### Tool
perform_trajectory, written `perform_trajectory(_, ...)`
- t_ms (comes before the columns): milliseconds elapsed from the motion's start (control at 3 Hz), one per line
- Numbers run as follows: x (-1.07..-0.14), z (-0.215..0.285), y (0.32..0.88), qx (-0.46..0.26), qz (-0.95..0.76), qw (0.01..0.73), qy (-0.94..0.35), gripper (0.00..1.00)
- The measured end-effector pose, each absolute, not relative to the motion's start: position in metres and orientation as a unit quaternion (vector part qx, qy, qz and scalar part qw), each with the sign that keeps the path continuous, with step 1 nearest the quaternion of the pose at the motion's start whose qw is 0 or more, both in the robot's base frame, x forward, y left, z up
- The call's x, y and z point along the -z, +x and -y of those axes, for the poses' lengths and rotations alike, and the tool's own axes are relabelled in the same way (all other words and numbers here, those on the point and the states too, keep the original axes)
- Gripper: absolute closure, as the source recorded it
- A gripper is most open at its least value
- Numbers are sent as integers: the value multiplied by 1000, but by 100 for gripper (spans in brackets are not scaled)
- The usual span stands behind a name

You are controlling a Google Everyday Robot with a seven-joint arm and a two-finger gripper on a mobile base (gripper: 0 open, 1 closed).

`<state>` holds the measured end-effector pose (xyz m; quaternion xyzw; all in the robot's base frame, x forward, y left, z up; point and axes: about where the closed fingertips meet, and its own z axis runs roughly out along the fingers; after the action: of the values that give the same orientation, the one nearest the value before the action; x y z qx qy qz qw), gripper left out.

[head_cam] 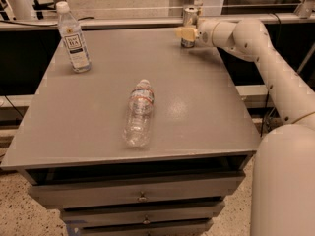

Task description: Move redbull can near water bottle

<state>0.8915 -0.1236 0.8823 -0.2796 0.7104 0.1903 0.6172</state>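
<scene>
Standing upright at the far right edge of the table [206, 112]: redbull can [190, 16], silver top visible, lower body partly covered. Gripper [183, 33] right at the can's mid-height, overlapping its front from the right; cannot tell whether spread, pressed together or pinching the can. Extending from the lower right up to that corner: white arm [258, 53], jointed, wrist level with the can. Lying on its side near the table's middle, slightly toward the front: water bottle [139, 113], clear ribbed plastic, cap end pointing away toward the far edge, red-and-blue label band near the neck. Well apart from the redbull can, with bare grey tabletop between them. Standing upright at the far left corner: white-capped bottle [73, 38], large white-and-dark label facing forward, well apart from both the water bottle and the can. Under the tabletop, stacked grey drawers [142, 196] with small knobs at centre. Bulky white robot body [288, 181] filling the lower right corner, beside the table. Speckled floor [15, 208] at lower left. Behind the table, a pale rail and dark panels, details too blurred to tell.
</scene>
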Motion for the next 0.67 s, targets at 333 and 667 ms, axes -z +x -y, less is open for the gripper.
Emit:
perform_trajectory(333, -882, 131, 889, -187, -710, 619, -279, 62)
perform_trajectory(667, -885, 136, 872, -188, -714, 611, -286, 86)
